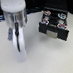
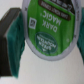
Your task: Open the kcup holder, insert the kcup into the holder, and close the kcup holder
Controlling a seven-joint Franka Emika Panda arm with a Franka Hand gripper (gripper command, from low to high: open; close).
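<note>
White tabletop [image 1: 42,59] carries the kcup holder [image 1: 54,24], drawer pulled out. Gripper [image 1: 18,42] fingers [image 2: 9,35] pinch the kcup [image 2: 47,30], well apart from it. Best carry level, then center over a free compartment.

Lab-like setup, robot arm [image 1: 14,12], bare white table [image 1: 47,58]

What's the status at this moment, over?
End effector shut on pod, above the table. Drawer unit open on the exterior view's right, compartments showing. Path looks unobstructed.
</note>
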